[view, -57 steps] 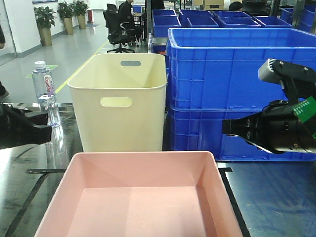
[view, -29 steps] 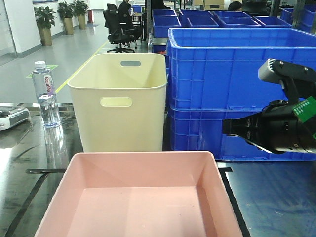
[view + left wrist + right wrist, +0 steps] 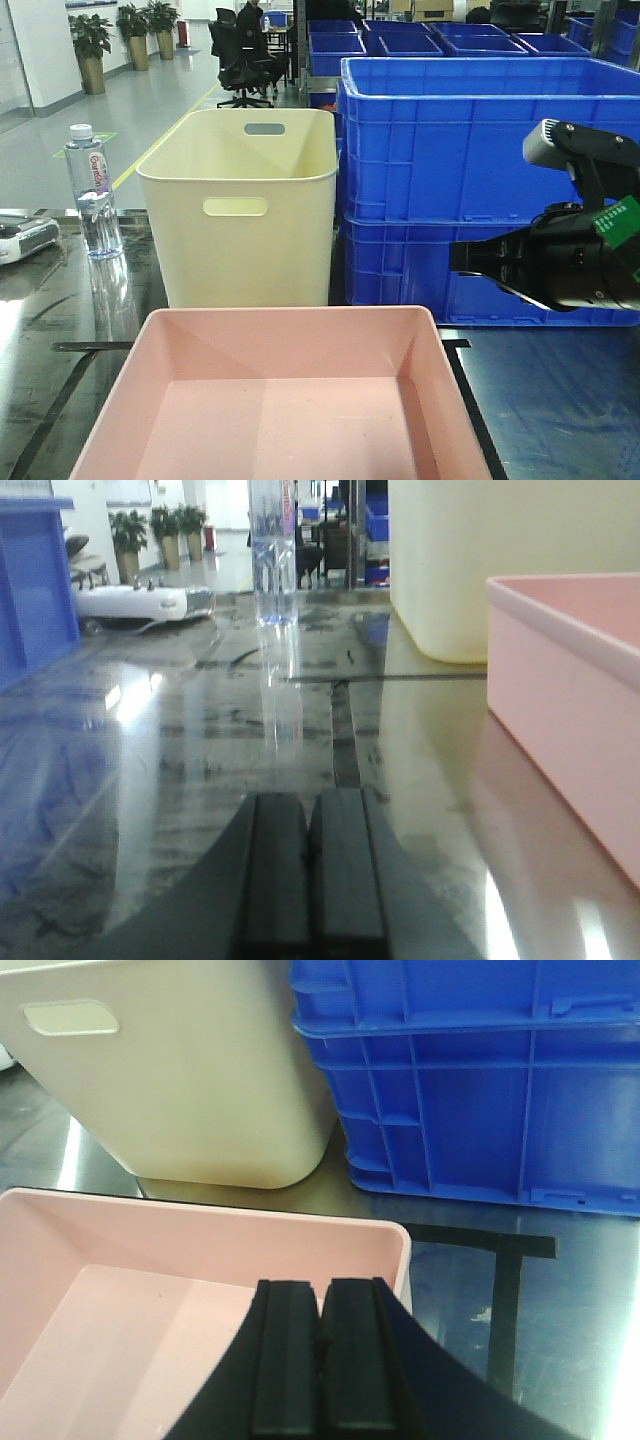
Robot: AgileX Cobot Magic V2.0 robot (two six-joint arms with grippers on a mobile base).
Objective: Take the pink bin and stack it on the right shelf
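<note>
Pink bin (image 3: 285, 400) sits ungrasped before the cream bin (image 3: 245, 205); both claws, right (image 3: 322, 1355) and left (image 3: 312, 865), are together and should part to straddle its rim squarely.

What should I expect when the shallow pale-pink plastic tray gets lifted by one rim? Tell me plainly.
The shallow pale-pink plastic tray looks empty, so probably light. Its thin sloped walls may flex under a one-sided pinch. Its smooth rounded rim could slip in a claw, and the glossy dark shelf top suggests it would slide rather than tip if nudged.
</note>
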